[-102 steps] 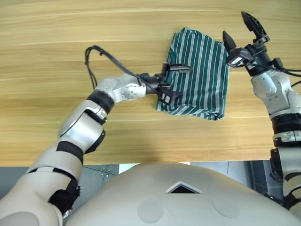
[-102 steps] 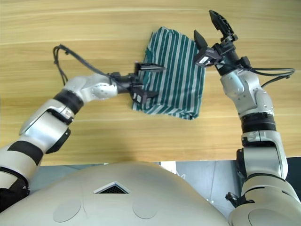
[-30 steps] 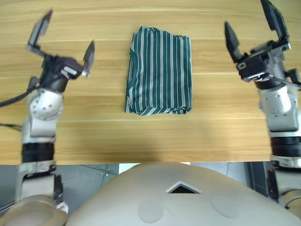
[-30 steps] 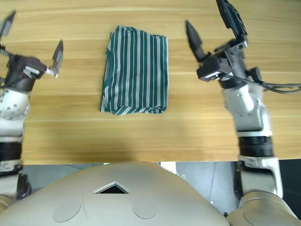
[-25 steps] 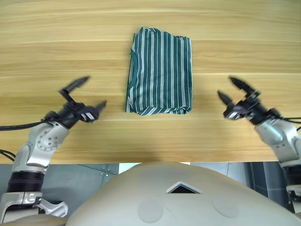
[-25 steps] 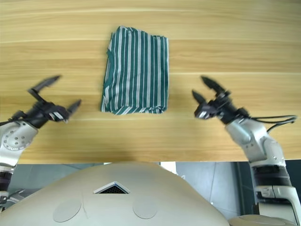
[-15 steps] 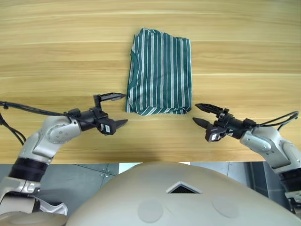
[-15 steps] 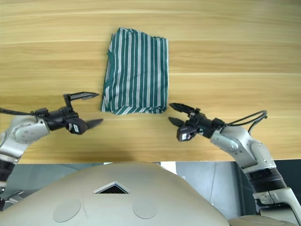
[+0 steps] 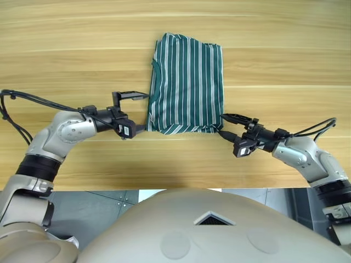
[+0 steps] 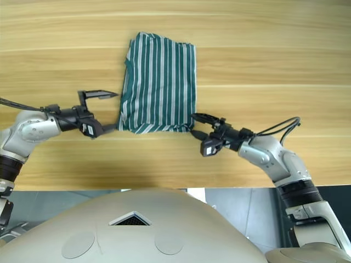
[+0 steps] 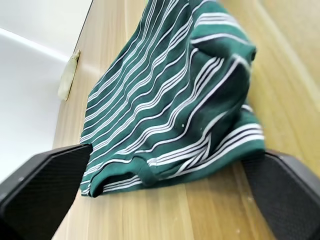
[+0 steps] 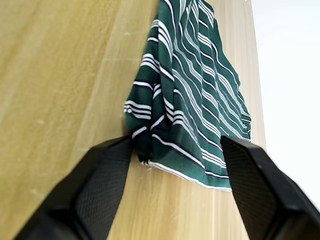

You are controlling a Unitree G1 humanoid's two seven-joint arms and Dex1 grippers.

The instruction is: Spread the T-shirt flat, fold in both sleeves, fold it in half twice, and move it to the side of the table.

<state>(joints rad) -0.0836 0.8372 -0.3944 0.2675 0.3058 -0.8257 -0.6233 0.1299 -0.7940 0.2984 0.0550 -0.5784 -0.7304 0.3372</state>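
Presently: both grippers open at the folded T-shirt's near corners

You have the T-shirt (image 9: 186, 82), green with white stripes, lying folded into a compact rectangle on the wooden table (image 9: 66, 44), about midway across it. Your left gripper (image 9: 143, 111) sits low at the near left corner, its fingers (image 11: 40, 185) spread, with the hem edge lying between them. Your right gripper (image 9: 223, 124) sits low at the near right corner, its fingers (image 12: 95, 195) likewise spread, with that corner of cloth between them. Neither pair pinches the cloth. The folded edges look slightly uneven at the far end.
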